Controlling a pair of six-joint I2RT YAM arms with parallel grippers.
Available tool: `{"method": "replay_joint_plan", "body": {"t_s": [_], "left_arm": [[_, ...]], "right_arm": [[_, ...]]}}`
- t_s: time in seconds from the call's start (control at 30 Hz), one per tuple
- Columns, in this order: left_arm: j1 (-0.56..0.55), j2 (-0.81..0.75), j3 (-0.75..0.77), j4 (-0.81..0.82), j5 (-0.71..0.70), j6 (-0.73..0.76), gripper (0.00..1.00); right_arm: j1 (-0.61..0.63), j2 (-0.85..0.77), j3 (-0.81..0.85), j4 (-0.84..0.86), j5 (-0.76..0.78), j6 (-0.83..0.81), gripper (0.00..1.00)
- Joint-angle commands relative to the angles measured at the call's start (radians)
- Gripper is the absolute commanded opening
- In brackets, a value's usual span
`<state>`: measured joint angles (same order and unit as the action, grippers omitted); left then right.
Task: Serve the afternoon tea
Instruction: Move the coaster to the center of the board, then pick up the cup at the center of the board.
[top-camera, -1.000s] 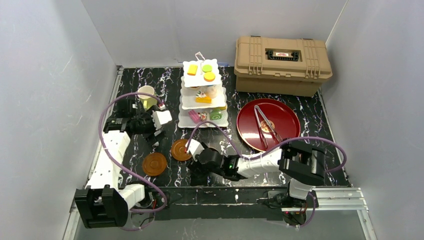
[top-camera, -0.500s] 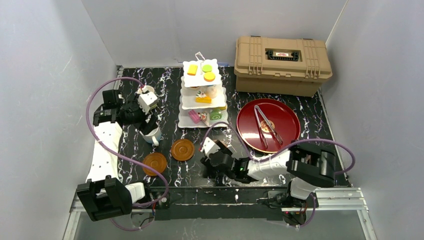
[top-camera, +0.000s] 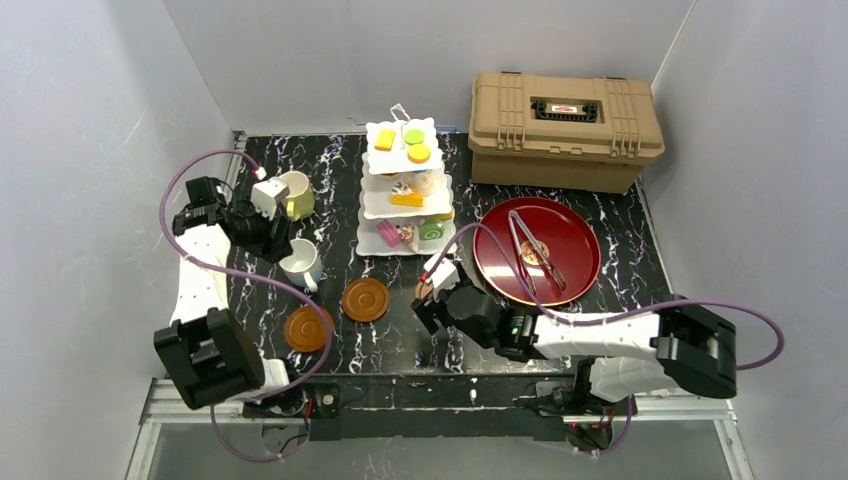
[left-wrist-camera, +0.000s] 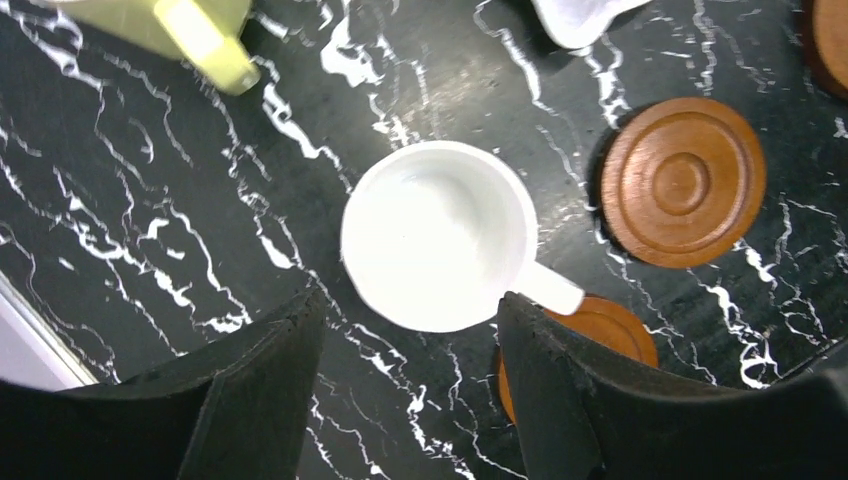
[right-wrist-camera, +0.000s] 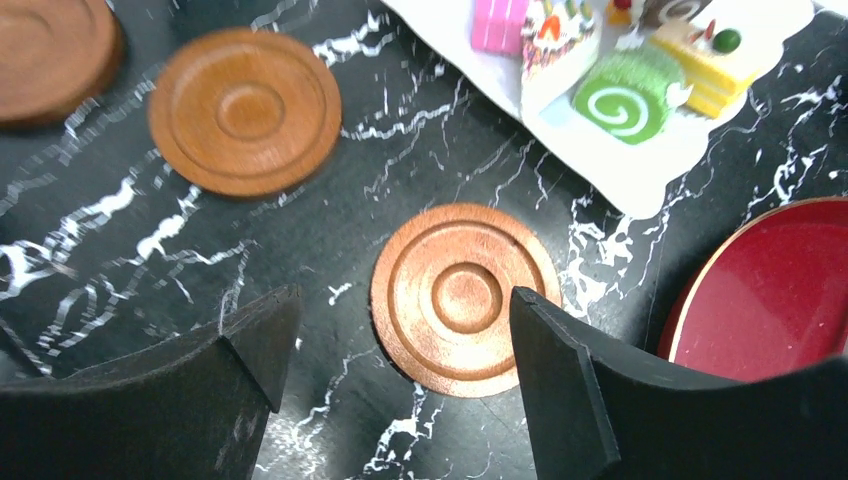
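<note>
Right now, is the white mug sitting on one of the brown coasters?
No; the white mug stands on the bare black marble table, apart from the left coaster and the middle coaster.

"What carries it all?"

"A black table veined with white, like marble."

"And standing on it?"

"Back right, a tan ribbed case. In front of that is a round red tray. Mid-back there's a white three-tier cake stand. To its left is a pale yellow-green mug, with a white mug nearer; both are upright and apart."

"Anything flat?"

"Three brown discs: one coaster front left, a second coaster just right of it, and a third coaster beside the stand's corner and the tray's rim."
</note>
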<state>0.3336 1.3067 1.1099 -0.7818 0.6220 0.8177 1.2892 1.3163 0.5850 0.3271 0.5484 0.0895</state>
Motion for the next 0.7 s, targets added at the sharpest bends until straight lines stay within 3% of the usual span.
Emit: {"method": "replay_joint_plan", "body": {"t_s": [0.0,0.3,0.47,0.67], "left_arm": [[0.022,0.074,0.049,0.000,-0.076,-0.062,0.59],[0.021,0.186,0.024,0.098,-0.093,-0.161,0.47],[0.015,0.224,0.015,0.102,-0.055,-0.175,0.37],[-0.001,0.250,-0.016,0.141,-0.060,-0.189,0.33]], "right_arm": [[0.009,-0.112,0.061,-0.060,0.002,0.066,0.84],[0.011,-0.192,0.075,-0.134,0.029,0.162,0.84],[0.012,-0.169,0.091,-0.139,0.028,0.162,0.83],[0.012,-0.086,0.136,-0.111,0.004,0.157,0.84]]}}
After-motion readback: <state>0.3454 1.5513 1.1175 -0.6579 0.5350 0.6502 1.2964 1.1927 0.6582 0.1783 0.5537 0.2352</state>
